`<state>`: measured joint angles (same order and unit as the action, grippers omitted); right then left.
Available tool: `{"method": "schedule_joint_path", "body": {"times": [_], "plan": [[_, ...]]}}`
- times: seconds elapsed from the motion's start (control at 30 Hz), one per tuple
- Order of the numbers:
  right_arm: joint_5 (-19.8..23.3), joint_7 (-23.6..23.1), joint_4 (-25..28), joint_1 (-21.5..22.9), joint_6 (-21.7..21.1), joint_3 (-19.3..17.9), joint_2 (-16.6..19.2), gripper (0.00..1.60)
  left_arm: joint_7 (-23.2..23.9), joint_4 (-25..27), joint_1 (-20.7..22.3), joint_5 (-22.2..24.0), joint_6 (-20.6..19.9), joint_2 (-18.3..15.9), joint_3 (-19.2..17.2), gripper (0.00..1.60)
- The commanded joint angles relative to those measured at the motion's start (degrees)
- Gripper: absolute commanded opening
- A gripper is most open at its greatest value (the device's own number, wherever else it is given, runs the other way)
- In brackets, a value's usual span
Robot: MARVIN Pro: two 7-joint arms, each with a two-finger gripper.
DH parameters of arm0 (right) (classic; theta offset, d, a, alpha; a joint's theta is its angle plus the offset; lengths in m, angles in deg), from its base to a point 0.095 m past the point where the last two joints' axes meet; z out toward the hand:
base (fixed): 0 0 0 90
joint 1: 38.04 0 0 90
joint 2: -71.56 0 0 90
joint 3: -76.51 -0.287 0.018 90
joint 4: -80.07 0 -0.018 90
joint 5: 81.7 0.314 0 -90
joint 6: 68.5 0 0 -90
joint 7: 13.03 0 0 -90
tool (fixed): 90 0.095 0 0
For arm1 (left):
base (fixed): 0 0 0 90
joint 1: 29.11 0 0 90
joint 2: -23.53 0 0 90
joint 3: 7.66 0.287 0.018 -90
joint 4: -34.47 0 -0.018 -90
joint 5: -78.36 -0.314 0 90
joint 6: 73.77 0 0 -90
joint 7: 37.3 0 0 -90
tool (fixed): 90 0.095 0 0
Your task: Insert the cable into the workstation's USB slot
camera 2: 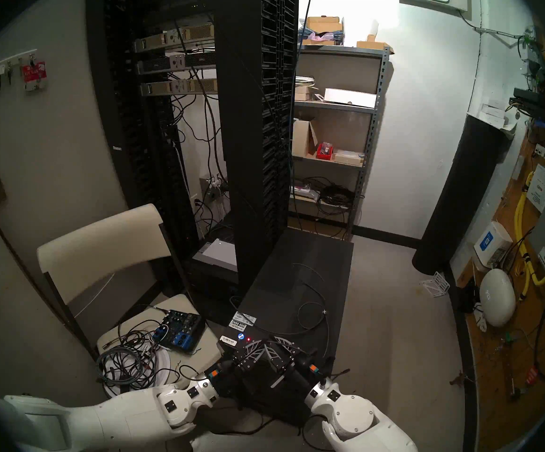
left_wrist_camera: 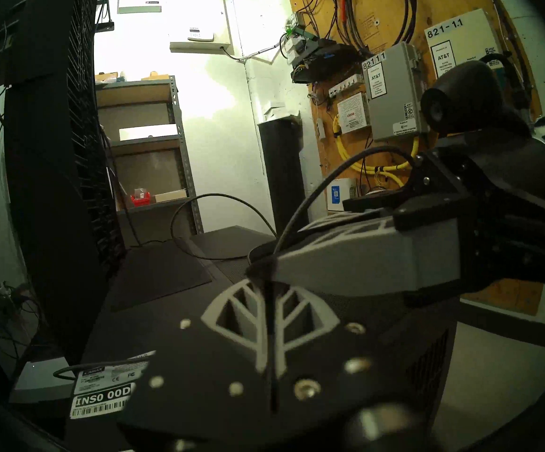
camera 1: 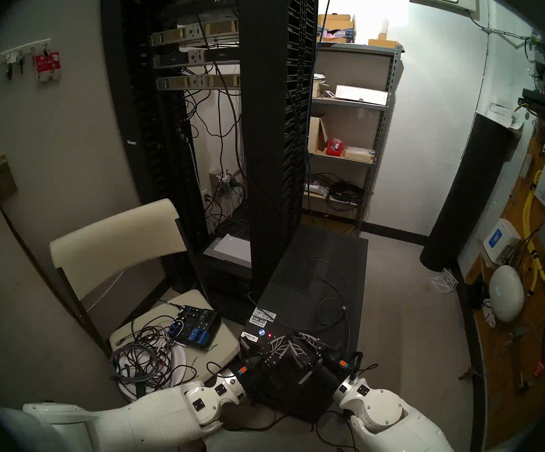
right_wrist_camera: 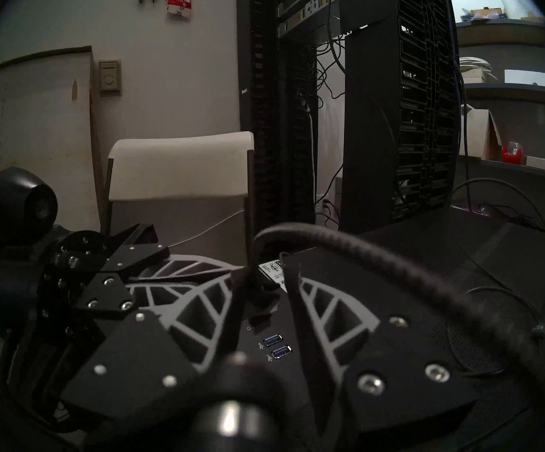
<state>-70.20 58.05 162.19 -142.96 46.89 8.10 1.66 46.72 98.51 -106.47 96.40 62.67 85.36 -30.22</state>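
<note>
Right end effector point(right_wrist_camera: 264, 278): closest to my lens, level over the front edge of the workstation point(camera 1: 323, 278). Its two fingers stand a little apart with the plug point(right_wrist_camera: 259, 303) in the gap. I can't tell whether the pads actually bite on it.
Left end effector point(left_wrist_camera: 269, 298): clenched on the cable point(left_wrist_camera: 300, 210), which runs straight down the seam between its fingers. It meets the right one nose to nose.
Cable: from the pinch it arcs up and back, then loops loosely across the workstation's top panel.
Plug: hanging just above the panel, tip pointing down, beside the two blue USB slots point(right_wrist_camera: 272, 339) but not in either.
Done so far: cable picked up, and the plug end brought to the port area.
Left to do: I judge the plug needs lining up over one blue slot, squaring, then pressing home.
Risk: ports are small and the plug's angle looks off, so it could jam.
</note>
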Motion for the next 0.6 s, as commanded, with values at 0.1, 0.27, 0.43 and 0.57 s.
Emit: {"method": "schedule_joint_path", "body": {"times": [0.1,0.27,0.43,0.57], "plan": [[0.66,-1.81,0.39,1.91,-1.20,0.00,0.22,0.61,0.50,2.83,-0.16,0.24,0.54,0.13,0.43,0.00],[0.27,-3.01,0.60,1.92,-3.07,0.09,0.86,0.55,-0.02,2.84,-0.03,0.00,0.64,0.56,0.55,0.00],[-0.65,-3.01,0.71,1.87,-4.43,0.07,1.06,0.13,-0.11,2.71,0.20,0.11,0.47,0.82,0.69,0.00],[-0.30,-3.50,0.71,2.18,-4.66,-0.61,1.50,0.00,0.04,2.98,0.34,0.29,-0.10,0.73,0.87,0.00]]}}
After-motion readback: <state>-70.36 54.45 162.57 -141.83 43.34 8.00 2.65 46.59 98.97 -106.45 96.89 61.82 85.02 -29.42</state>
